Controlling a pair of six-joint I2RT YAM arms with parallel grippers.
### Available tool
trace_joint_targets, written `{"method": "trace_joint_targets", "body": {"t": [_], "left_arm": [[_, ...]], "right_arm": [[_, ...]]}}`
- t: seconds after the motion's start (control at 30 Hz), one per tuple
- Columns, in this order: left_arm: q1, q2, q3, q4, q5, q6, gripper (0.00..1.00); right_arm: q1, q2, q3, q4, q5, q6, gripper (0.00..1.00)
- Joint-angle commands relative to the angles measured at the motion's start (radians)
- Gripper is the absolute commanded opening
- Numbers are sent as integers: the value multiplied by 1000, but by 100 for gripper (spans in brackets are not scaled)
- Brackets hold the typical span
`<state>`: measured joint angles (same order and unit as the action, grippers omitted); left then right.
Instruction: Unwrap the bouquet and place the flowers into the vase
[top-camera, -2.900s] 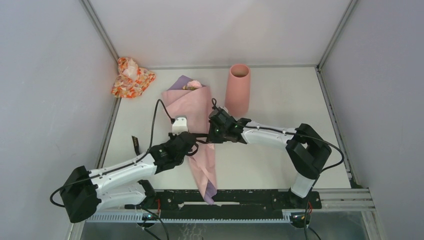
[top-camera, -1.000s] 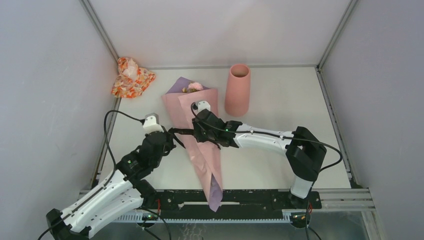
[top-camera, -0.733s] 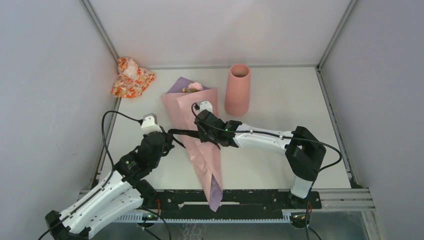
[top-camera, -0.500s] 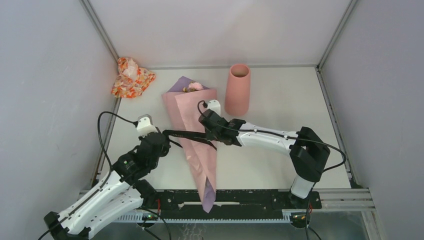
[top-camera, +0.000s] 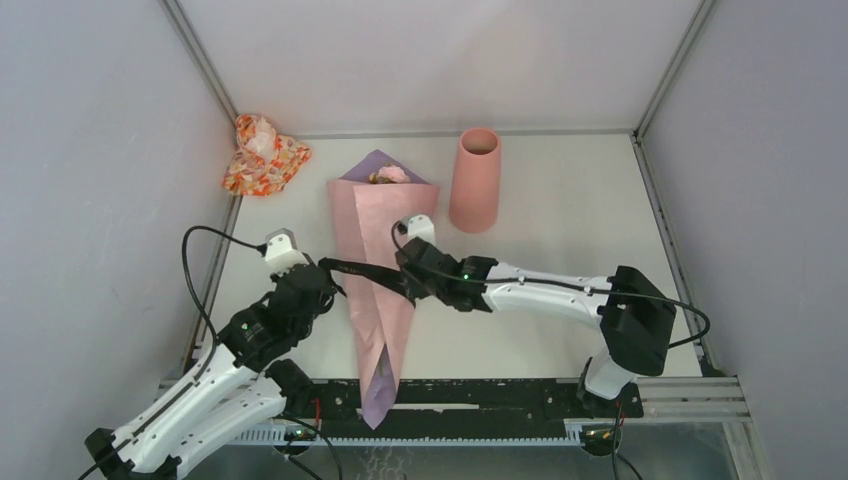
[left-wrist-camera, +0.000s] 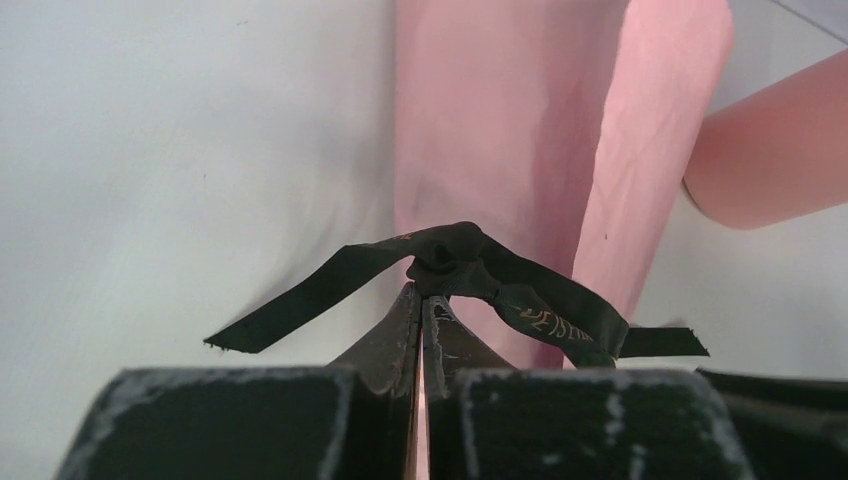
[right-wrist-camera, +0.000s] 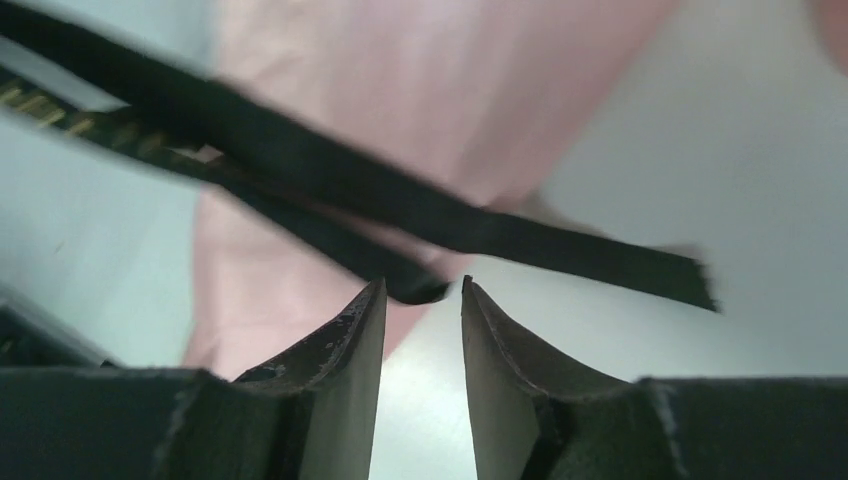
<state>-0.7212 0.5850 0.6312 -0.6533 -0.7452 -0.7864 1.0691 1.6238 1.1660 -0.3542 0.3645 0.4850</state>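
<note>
The bouquet (top-camera: 385, 240), a long cone of pink paper over a lilac sheet, lies flat on the white table (top-camera: 560, 210) between the two arms. Its black ribbon (top-camera: 365, 270) is stretched crosswise over its middle from one gripper to the other. The left gripper (top-camera: 322, 270) sits just off the cone's left edge. Its wrist camera shows the two dark fingers pressed together, with the knotted part of the ribbon pinched at their tips, one loose tail hanging left and a gold-lettered tail trailing right. The right gripper (top-camera: 405, 283) hangs over the cone's right half. Its wrist camera shows its jaws parted with a clear gap, and the ribbon strands cross just beyond the tips with nothing between them. The cone's long axis runs from the far side of the table to the near side. The wide mouth points toward the back wall and the narrow tip sticks out over the near edge, a little left of the mouth. Of the flowers (top-camera: 388, 176), only a pink head and some brownish bits show at the mouth, and the stems are hidden inside the paper. The vase (top-camera: 475, 180), a tall plain salmon-pink cylinder, stands upright just right of the wide end, close to the paper, though whether they touch cannot be told. A crumpled orange-red floral cloth bundle (top-camera: 262, 155) lies at the far-left corner, well apart. The right wrist view is blurred, so the ribbon's lettering is unreadable there.
</note>
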Motion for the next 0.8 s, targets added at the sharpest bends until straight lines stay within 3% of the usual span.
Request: {"method": "trace_joint_targets", "body": {"t": [0.0,0.57,0.77], "left_arm": [[7,26,27,58,11,9,4],[7,35,44,71,4,39,4],[8,43,51,73,5,42,4]], "right_arm": [[60,13,45,108,-62,-73,42],[44,190,179,131,-89,-195,43],[43,242,235,113,-102,-201,37]]}}
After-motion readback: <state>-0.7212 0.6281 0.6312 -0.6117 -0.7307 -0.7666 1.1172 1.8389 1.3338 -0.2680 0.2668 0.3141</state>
